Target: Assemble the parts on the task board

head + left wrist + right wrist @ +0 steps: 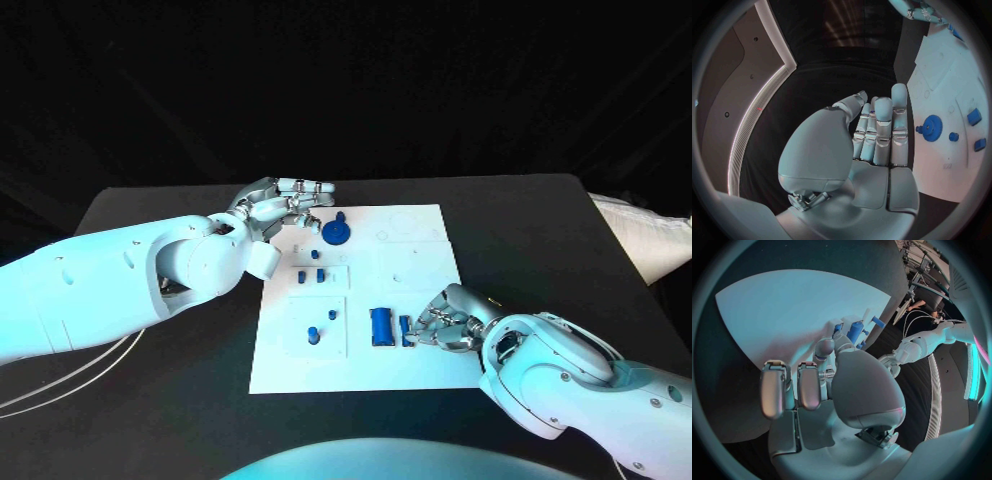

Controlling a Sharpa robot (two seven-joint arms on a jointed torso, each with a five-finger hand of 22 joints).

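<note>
While the right hand (450, 322) hovers over the near part of the flat white task board (418, 370), its fingers appear near a small blue piece (405, 326) beside a long blue bar (381, 327); whether it grips is unclear. Across the black surface (548, 220), the left hand (283, 207) hovers empty, fingers straight and together, just beside a round blue gear (338, 233).
</note>
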